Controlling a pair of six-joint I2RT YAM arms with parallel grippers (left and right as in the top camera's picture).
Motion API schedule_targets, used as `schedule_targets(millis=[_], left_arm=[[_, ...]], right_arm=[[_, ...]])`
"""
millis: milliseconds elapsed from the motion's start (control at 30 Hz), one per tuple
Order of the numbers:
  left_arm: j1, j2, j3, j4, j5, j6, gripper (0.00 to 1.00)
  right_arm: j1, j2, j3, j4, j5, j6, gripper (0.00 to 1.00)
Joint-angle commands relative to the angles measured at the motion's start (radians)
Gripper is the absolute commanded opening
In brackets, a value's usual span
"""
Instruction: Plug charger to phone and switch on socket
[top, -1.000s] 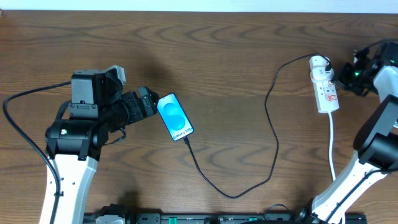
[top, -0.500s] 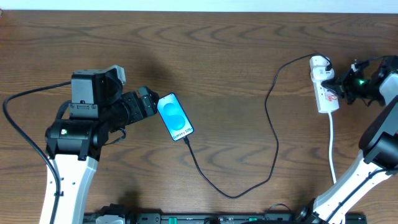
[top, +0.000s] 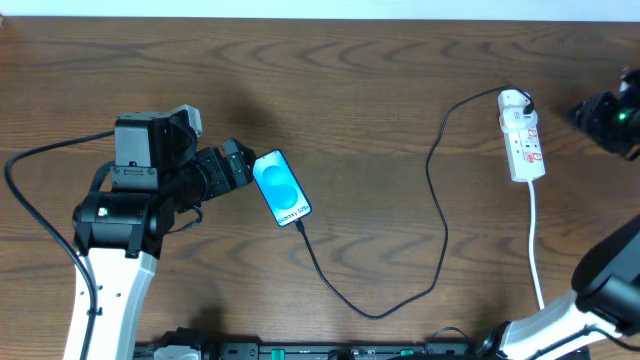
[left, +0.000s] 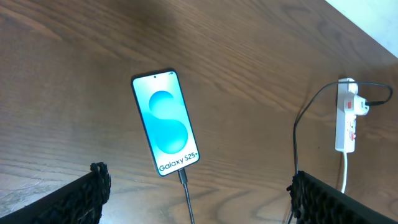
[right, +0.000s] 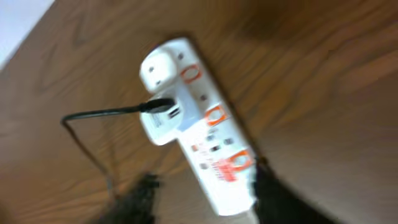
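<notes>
The phone (top: 282, 188) lies flat on the table with its blue screen lit; the left wrist view shows it (left: 165, 122) too. The charger's black cable (top: 440, 210) is plugged into the phone's bottom edge (left: 182, 177) and loops across to a white adapter (right: 165, 118) in the socket (top: 522, 135). My left gripper (top: 240, 168) sits just left of the phone, open and holding nothing. My right gripper (top: 585, 112) hovers to the right of the socket, apart from it, jaws spread. In the blurred right wrist view the socket (right: 205, 143) lies between and beyond the fingers (right: 134, 199).
The socket's white cord (top: 535, 240) runs down toward the table's front edge. The black cable's loop (top: 375, 313) lies near the front middle. Bare wooden table (top: 380, 80) surrounds everything.
My right gripper, shut and up against the socket half a second ago, has pulled away to the right and opened. The left arm, phone and cable have not moved.
</notes>
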Motion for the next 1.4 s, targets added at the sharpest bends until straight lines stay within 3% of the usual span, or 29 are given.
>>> schedule_targets(millis=[0,100,200,467,1367], left_arm=[[0.001,-0.007,0.018,0.001,-0.009,0.002,0.94],[0.001,-0.007,0.018,0.001,-0.009,0.002,0.94],[0.001,-0.007,0.018,0.001,-0.009,0.002,0.94],[0.001,-0.007,0.018,0.001,-0.009,0.002,0.94],[0.001,-0.007,0.018,0.001,-0.009,0.002,0.94]], right_arm=[[0.013,0.024,-0.003,-0.019,0.126,-0.073,0.73],[0.013,0.029,-0.003,-0.020,0.125,-0.104,0.99],[0.012,0.034,-0.003,-0.012,0.136,-0.205,0.99],[0.011,0.097,-0.003,0.034,0.158,-0.285,0.99],[0.058,0.249,-0.009,0.199,0.177,-0.303,0.99]])
